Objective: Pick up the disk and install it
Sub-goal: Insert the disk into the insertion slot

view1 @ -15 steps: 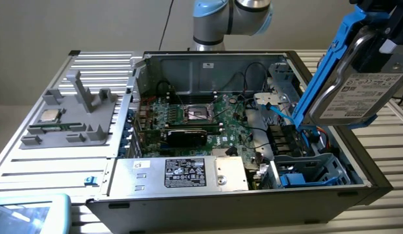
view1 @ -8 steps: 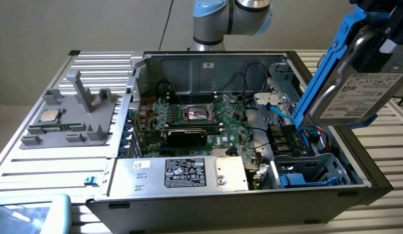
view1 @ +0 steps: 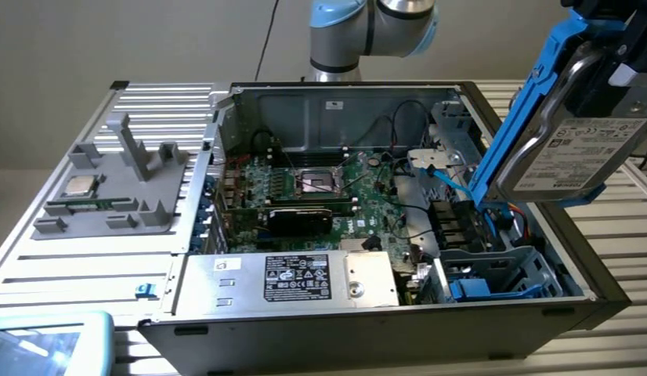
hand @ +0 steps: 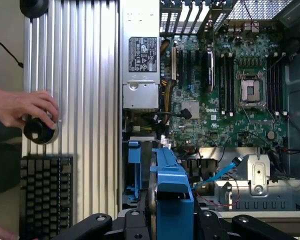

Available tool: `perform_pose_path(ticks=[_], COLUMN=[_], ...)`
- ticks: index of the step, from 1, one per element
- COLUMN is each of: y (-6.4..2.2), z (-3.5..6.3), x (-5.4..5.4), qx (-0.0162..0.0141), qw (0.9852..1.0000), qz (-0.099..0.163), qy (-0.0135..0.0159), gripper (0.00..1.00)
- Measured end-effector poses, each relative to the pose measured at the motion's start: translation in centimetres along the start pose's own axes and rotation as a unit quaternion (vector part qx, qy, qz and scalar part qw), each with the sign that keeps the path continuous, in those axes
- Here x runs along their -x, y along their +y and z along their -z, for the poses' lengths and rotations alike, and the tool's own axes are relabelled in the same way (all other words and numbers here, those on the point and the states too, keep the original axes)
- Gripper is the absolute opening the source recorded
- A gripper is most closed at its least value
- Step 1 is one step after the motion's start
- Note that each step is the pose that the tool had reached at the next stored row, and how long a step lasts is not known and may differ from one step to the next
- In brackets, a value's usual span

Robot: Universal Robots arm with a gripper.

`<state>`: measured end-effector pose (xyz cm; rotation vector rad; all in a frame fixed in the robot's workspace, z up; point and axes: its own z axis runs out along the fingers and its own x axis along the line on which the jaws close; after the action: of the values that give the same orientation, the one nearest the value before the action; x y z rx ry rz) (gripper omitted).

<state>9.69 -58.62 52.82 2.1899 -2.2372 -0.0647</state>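
**Disk aloft over the case's edge**

We see the gripper (view1: 614,55) clamped on the disk (view1: 580,149), holding it tilted and clear above the open computer case (view1: 355,312) rim at the exterior view's right. The blue drive bay (view1: 501,276) below stands open beside cables.

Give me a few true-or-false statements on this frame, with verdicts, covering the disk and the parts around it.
1. The tool grips the disk in the air over the open case. True.
2. The disk is seated in the blue drive bay. False: it hangs tilted above the bay, apart from it.
3. A small CPU chip lies on the grey tray, at the exterior view's left of the case. True.
4. A panel covers the case. False: it is open, with the motherboard exposed.
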Motion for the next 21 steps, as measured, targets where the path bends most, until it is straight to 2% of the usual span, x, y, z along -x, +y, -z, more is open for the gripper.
perform_pose_path(ticks=[12,18,21], y=[0.0,-0.02,-0.02], z=[-0.03,-0.49,-0.6], x=[0.0,0.0,-0.01], qx=[0.0,-0.0005,-0.0006], qw=[1.0,0.9999,0.9999], qz=[0.0,0.0,0.0], qy=[0.0004,0.0119,0.0146], gripper=[0.37,0.37,0.37])
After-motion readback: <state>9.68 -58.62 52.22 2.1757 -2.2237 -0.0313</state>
